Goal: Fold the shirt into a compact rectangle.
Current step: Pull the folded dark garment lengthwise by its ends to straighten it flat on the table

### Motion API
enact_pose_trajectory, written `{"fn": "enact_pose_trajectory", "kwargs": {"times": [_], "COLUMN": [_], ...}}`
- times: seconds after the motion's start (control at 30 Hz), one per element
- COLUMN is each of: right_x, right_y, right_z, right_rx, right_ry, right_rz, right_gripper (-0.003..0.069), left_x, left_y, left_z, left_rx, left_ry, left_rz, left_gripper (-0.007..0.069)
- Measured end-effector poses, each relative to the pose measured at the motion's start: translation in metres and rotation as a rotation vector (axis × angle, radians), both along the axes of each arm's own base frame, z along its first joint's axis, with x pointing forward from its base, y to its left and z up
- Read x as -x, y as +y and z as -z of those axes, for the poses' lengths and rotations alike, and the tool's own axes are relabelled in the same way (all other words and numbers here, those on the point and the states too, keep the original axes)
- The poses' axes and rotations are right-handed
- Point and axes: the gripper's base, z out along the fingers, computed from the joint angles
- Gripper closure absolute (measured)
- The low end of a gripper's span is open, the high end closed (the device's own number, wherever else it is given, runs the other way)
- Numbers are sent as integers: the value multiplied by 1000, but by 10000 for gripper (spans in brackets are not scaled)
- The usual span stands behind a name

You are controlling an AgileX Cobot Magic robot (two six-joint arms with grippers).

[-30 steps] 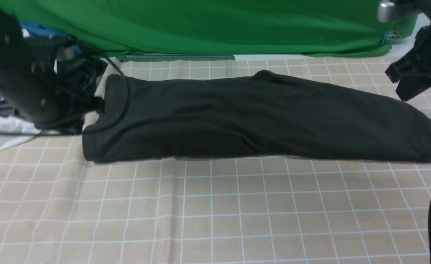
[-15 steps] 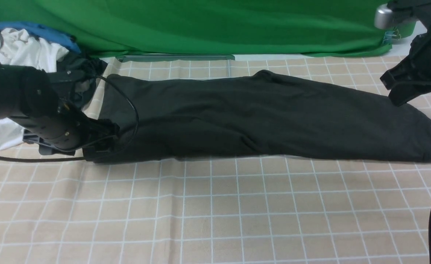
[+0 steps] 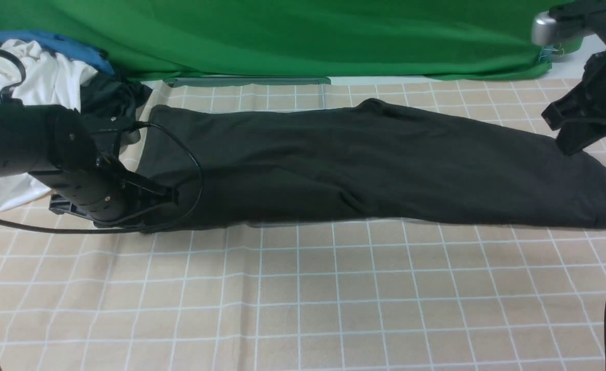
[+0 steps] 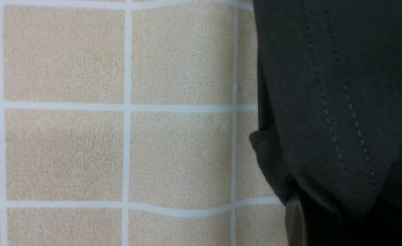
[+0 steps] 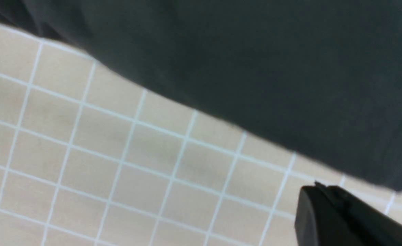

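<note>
Shirt: the shirt (image 3: 375, 165), black and folded into one long band, is lying flat across the middle of the table, running from 9 o'clock to 3 o'clock; no print is showing.
Shirt's left end: the stitched hem is lying over one finger (image 4: 294, 222) of the left pincer in the left wrist view.
Left gripper: the left gripper (image 3: 171, 195) is sitting low at the shirt's 8 o'clock corner, its jaws closed and pinching that corner.
Right gripper: the right gripper (image 5: 320, 196) is hanging over the shirt's 2 o'clock end, jaws closed on nothing, with cloth and bare table showing beneath it.
Cable: a black cable (image 3: 192, 159) is looping over the shirt's left end.
Table cover: a beige checked cloth (image 3: 303, 288) is lying under everything.
Heap at 10 o'clock: a white garment (image 3: 40, 77), a dark garment (image 3: 110, 95) and a blue cloth (image 3: 61, 46) are lying bunched together beyond the left arm.
Backdrop: a green sheet (image 3: 303, 36) is hanging at 12 o'clock.
</note>
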Motion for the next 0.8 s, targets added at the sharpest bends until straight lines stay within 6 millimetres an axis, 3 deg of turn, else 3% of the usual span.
{"fn": "enact_pose_trajectory", "kwargs": {"times": [0.1,0.2,0.33,0.47,0.8], "right_x": [3,7,9,0,-27], "right_y": [-23,-43,-64,-78,-82], "right_z": [6,19,39,55,128], "right_rx": [-2,-3,-6,-7,-44], "right_ry": [37,74,46,7,113], "right_rz": [109,193,274,324,362], "right_gripper": [608,527,288,125,89], "left_x": [3,6,7,6,6], "left_y": [1,3,7,9,9], "left_z": [-8,-11,-10,-10,-11], "left_rx": [-14,-48,-104,-128,-131], "left_ry": [21,44,58,52,47], "left_rz": [19,45,59,66,69], "left_gripper": [588,588,588,588,588]}}
